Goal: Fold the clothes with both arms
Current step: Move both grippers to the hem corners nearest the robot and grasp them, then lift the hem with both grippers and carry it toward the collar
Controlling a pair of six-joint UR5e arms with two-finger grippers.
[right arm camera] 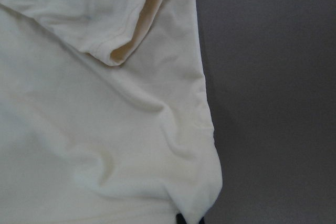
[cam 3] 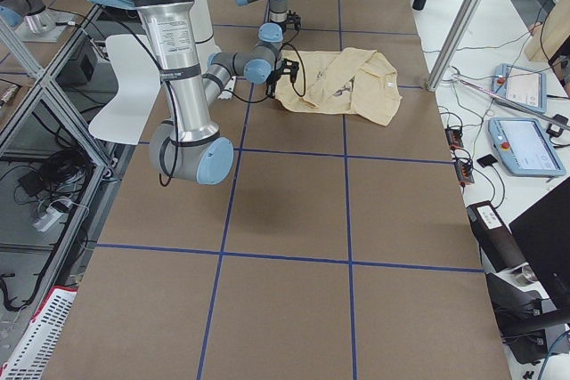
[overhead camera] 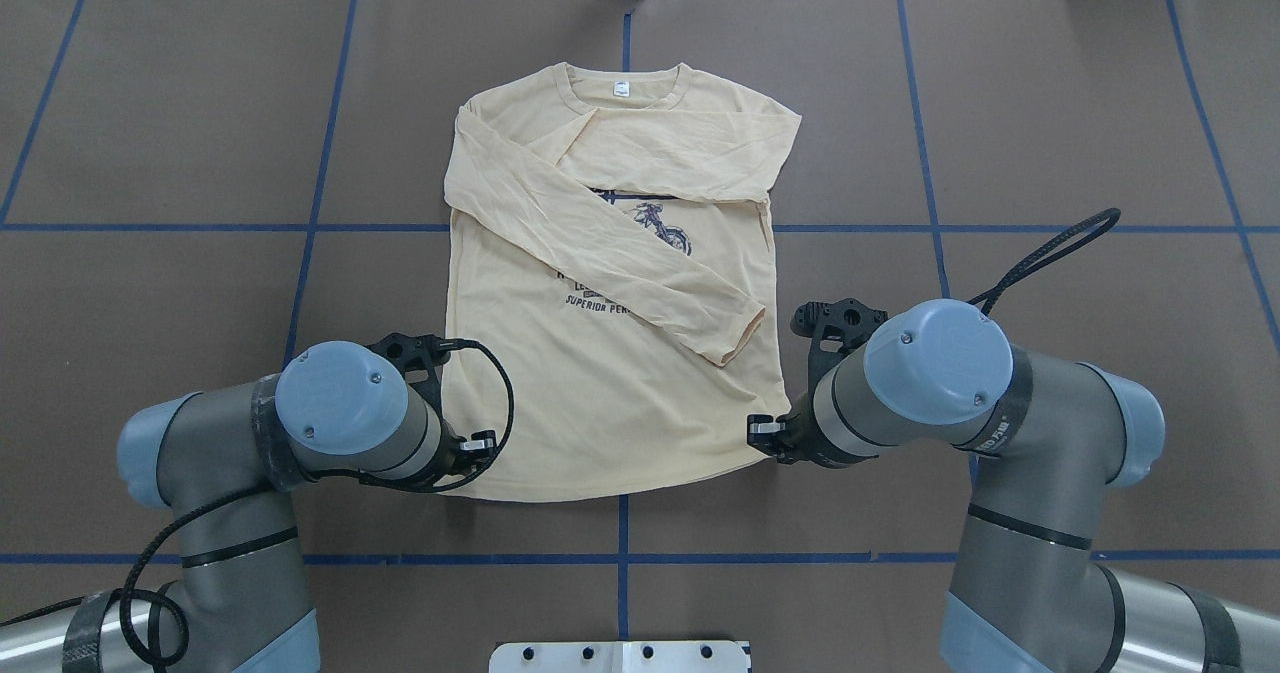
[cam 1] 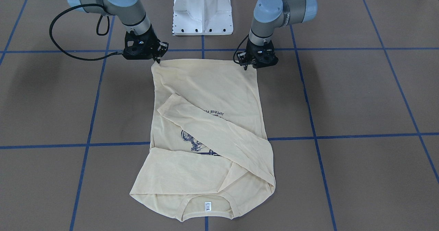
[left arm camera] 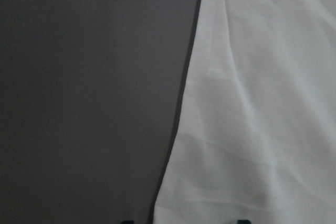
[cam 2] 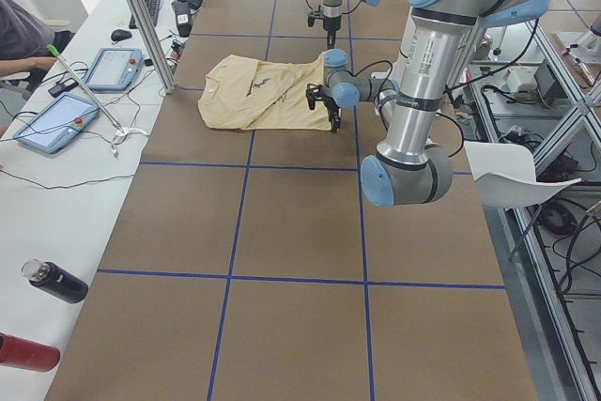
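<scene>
T-shirt (cam 1: 205, 87) lies flat on the table (cam 1: 360, 97), print side up, centred fwd of the white pedestal (cam 1: 203, 9). Hem edge is nearest the robot; collar and neck label (cam 1: 208, 206) are at the far side. Both sleeves are folded in over the chest: one sleeve (cam 1: 212, 128) runs diagonally across the print (cam 1: 190, 141), its cuff (right arm camera: 131, 35) ending near the hem side edge on the robot's right; the 2nd sleeve (cam 1: 178, 169) lies crosswise below the collar, partly under the 1st.

Right gripper (cam 1: 158, 61) is at the hem corner on the robot's right. In the right wrist view its dark tips sit together at the very corner and the cloth puckers toward them, i.e. jaws closed, pinching the corner.

Left gripper (cam 1: 246, 67) is down at the opposite hem corner. In the left wrist view the fingertips (left arm camera: 241, 221) show well apart at the bottom edge, w/ the shirt's side edge running between them, i.e. jaws wide open, nothing held.

Both arms reach in low from the base, wrists pointing down at the table. Right hem corner is lifted off the surface; the left one rests on it
</scene>
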